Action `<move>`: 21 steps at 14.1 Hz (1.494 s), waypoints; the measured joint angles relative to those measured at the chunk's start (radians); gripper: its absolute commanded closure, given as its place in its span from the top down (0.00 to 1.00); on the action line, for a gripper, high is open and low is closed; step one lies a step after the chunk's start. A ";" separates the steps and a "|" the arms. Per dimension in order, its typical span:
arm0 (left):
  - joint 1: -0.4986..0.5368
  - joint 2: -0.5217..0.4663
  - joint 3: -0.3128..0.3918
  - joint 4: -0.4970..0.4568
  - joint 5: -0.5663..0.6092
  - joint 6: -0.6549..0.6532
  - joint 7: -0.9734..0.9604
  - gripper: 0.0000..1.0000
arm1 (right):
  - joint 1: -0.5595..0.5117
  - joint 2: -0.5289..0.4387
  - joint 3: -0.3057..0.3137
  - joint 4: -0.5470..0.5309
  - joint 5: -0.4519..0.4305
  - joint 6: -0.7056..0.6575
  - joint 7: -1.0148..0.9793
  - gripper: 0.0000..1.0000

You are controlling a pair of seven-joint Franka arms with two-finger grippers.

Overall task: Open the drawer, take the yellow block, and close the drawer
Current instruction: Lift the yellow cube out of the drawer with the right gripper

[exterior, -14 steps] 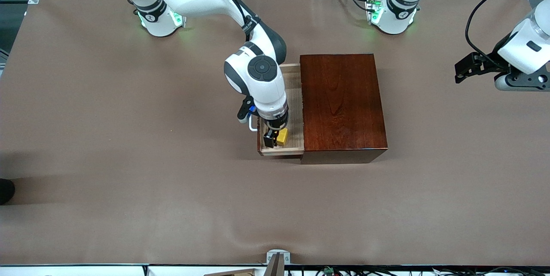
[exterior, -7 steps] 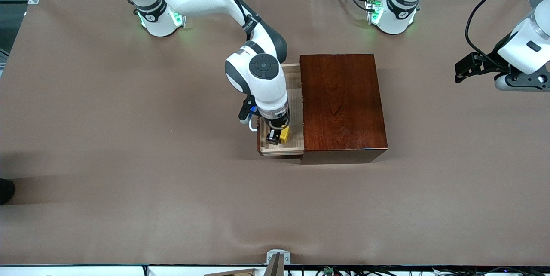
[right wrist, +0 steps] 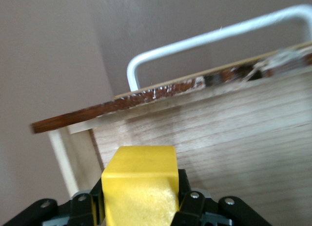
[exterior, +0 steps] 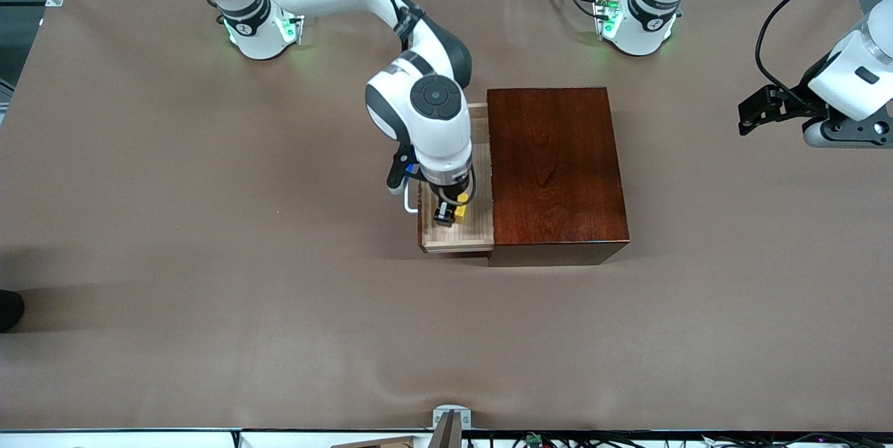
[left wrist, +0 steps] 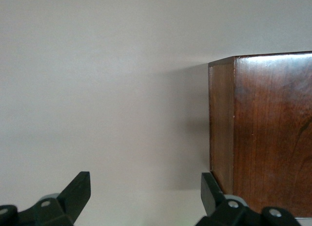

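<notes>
The right gripper [exterior: 450, 215] clamps the yellow block [right wrist: 140, 184] between its fingers, above the open drawer [exterior: 474, 233]. The left gripper [left wrist: 146, 192] waits with fingers apart, the wooden box [left wrist: 265, 133] well away from its fingertips.

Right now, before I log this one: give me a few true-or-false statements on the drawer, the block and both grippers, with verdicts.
1. The drawer is pulled out of the wooden box. True.
2. The right gripper is shut on the yellow block. True.
3. The yellow block sits on top of the wooden box. False: it is over the open drawer.
4. The left gripper holds the drawer's handle. False: it waits open, at the left arm's end of the table.
</notes>
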 measured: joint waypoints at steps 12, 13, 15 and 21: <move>-0.015 0.013 -0.005 -0.003 -0.060 -0.008 -0.248 1.00 | -0.235 -0.319 -0.010 -0.065 0.000 -0.352 -0.940 0.16; -0.018 0.015 -0.006 -0.003 -0.066 -0.008 -0.272 1.00 | -0.272 -0.355 -0.012 -0.115 0.000 -0.352 -1.044 0.16; -0.024 0.017 -0.011 -0.003 -0.068 -0.008 -0.305 1.00 | -0.371 -0.426 -0.015 -0.210 0.000 -0.351 -1.272 0.16; -0.029 0.021 -0.032 -0.003 -0.069 -0.008 -0.352 1.00 | -0.730 -0.474 -0.019 -0.359 0.010 -0.243 -2.057 0.16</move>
